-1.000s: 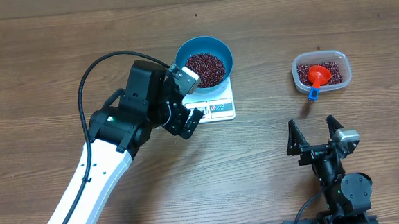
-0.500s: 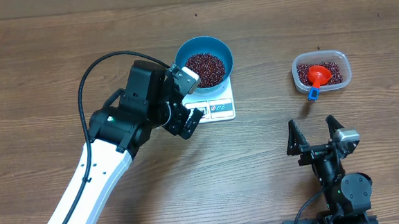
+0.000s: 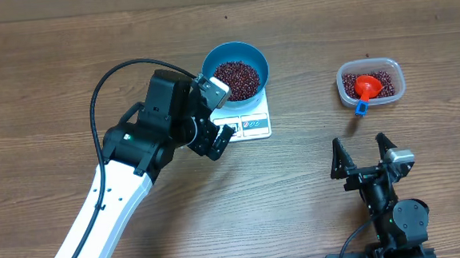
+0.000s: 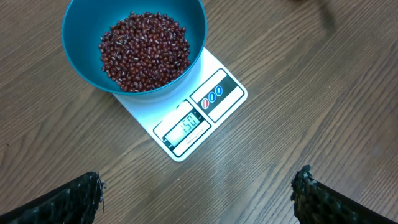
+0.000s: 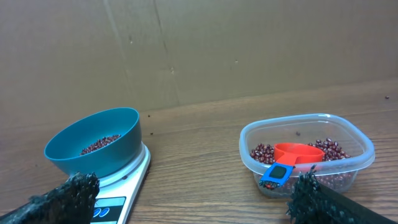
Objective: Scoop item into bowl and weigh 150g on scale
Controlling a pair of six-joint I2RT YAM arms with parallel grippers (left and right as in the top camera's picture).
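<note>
Deep bright-blue bowl (image 4: 79,32) of small dark red-brown beans (image 4: 146,50) sits atop the flat white digital scale (image 4: 200,118). Left pincer (image 4: 198,185) hovers just beside the scale, wide open, empty; right pincer (image 3: 360,145), well apart, likewise.

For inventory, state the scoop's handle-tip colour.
Blue handle tip on an orange-red scoop; clearest in the right wrist view.
</note>
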